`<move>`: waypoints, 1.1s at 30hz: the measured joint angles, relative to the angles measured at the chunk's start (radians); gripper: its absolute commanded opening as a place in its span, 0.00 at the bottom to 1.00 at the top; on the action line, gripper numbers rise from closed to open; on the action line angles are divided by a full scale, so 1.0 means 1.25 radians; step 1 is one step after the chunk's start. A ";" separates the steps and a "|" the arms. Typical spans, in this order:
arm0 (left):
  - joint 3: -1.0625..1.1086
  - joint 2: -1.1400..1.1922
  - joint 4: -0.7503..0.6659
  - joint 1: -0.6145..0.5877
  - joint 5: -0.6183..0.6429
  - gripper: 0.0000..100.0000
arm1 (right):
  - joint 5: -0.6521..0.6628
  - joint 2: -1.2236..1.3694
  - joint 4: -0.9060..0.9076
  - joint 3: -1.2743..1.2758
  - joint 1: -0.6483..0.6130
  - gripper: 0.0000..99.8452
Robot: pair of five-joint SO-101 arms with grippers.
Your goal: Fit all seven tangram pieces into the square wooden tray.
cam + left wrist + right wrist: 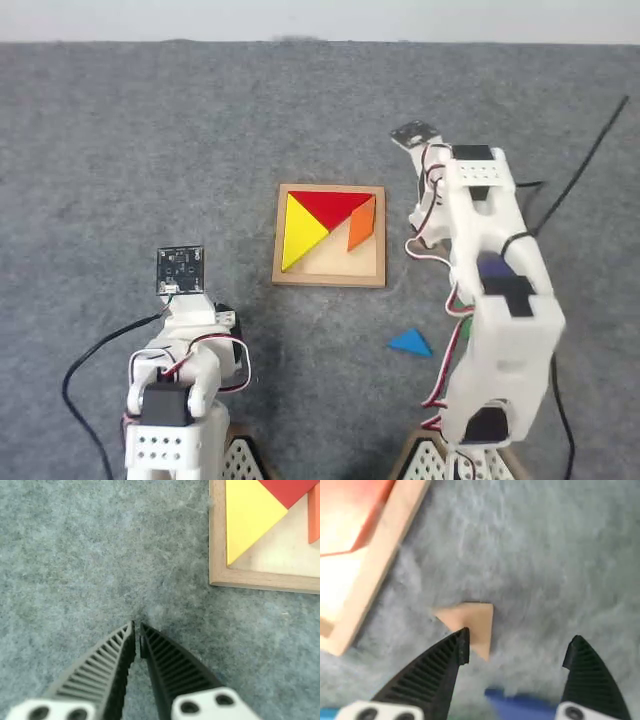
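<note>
One tan triangle (472,621) lies beside a fingertip (459,646) of the right claw (519,637)

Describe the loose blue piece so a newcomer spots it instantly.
Find the wooden tray in the middle of the grey carpet. Off its near right corner, beside the right arm, a small blue triangle lies flat on the carpet. The yellow, red and orange pieces sit inside the tray; this one lies outside.

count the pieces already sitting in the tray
3. A yellow triangle at the left of the tray, a red triangle along its far edge, an orange piece at its right. The whole tray shows from above, so none should be hidden.
</note>
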 measured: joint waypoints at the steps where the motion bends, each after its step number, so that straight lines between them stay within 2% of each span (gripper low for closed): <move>1: 0.000 0.000 0.000 0.000 0.000 0.01 | 0.028 0.012 0.000 -0.010 -0.001 0.31; 5: 0.000 0.000 0.000 0.000 0.000 0.01 | 0.102 0.031 0.000 -0.032 -0.002 0.31; 23: 0.000 0.000 0.000 0.000 0.000 0.01 | 0.137 0.045 0.021 -0.048 -0.036 0.31; 28: 0.000 0.000 0.000 0.000 0.000 0.01 | 0.140 0.011 0.010 0.055 -0.048 0.31; 33: 0.000 0.000 0.000 0.000 0.000 0.01 | 0.141 -0.077 -0.079 0.194 -0.053 0.31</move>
